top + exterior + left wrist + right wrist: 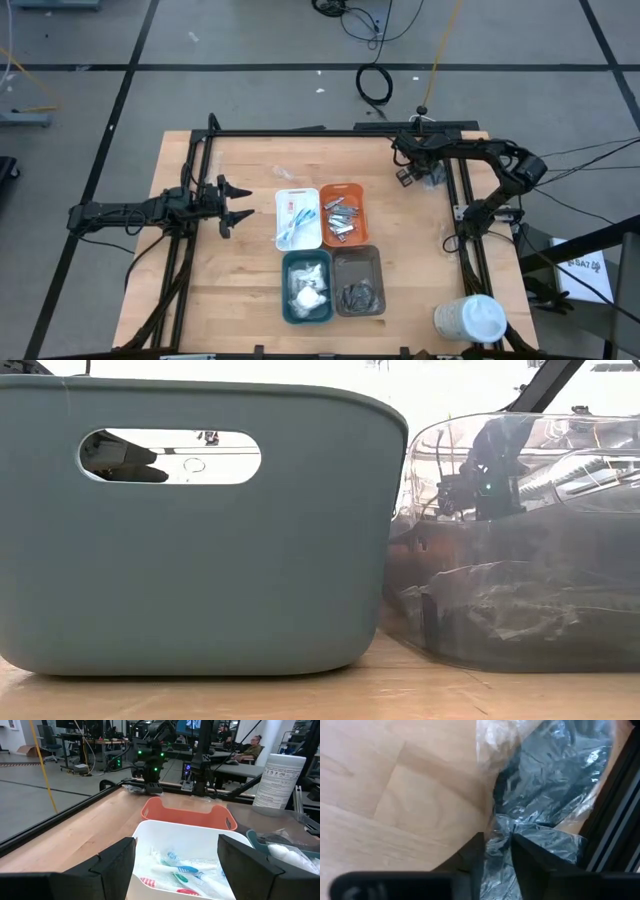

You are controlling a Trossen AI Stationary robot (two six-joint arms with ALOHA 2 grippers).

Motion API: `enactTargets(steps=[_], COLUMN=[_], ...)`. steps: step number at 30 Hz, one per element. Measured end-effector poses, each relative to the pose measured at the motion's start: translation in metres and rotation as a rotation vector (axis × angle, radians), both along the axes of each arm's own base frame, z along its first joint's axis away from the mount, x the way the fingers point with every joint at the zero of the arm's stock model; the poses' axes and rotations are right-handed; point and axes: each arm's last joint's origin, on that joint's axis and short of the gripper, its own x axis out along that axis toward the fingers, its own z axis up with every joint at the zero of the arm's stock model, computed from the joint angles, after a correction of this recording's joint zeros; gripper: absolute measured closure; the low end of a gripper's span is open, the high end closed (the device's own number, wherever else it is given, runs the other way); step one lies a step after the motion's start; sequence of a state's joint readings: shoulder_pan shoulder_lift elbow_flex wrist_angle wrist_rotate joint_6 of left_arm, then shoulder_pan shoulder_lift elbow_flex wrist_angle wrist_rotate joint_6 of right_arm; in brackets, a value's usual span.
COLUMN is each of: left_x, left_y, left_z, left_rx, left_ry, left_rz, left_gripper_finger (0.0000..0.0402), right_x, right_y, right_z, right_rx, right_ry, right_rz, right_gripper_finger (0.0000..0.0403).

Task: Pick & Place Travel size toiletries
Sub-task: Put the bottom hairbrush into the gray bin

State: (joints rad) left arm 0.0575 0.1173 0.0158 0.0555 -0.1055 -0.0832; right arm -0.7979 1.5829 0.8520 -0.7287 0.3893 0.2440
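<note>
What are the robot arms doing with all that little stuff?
They're sorting travel toiletries into four little trays. The right pincer is at the table's far right corner, closing on a crinkly clear bag with a dark piece inside. The left pincer waits open beside the white tray of wrapped sticks. The orange tray has silver pieces, the teal tray white sachets, the grey tray dark pieces.

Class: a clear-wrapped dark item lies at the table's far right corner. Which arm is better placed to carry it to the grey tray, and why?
The right arm. Its right gripper is closing on the clear-wrapped dark item at the far right corner. The left gripper waits open beside the white tray, across the table from the item. The grey tray sits nearer the right arm.
</note>
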Motion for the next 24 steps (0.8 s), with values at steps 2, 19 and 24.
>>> enactTargets(steps=[2, 19, 24], left_x=[0.0, 0.0, 0.0], left_y=[0.0, 0.0, 0.0], left_z=[0.0, 0.0, 0.0], left_rx=[0.0, 0.0, 0.0], left_ry=[0.001, 0.0, 0.0], left_rz=[0.0, 0.0, 0.0], left_gripper_finger=[0.0128, 0.0128, 0.0128], right_x=[0.001, 0.016, 0.023], right_y=[0.0, 0.017, 0.027], right_z=[0.0, 0.011, 0.02], right_rx=[-0.004, 0.058, 0.076], right_ry=[-0.003, -0.139, -0.215], right_rz=[0.005, 0.13, 0.179], right_gripper_finger=[0.0335, 0.0399, 0.0401])
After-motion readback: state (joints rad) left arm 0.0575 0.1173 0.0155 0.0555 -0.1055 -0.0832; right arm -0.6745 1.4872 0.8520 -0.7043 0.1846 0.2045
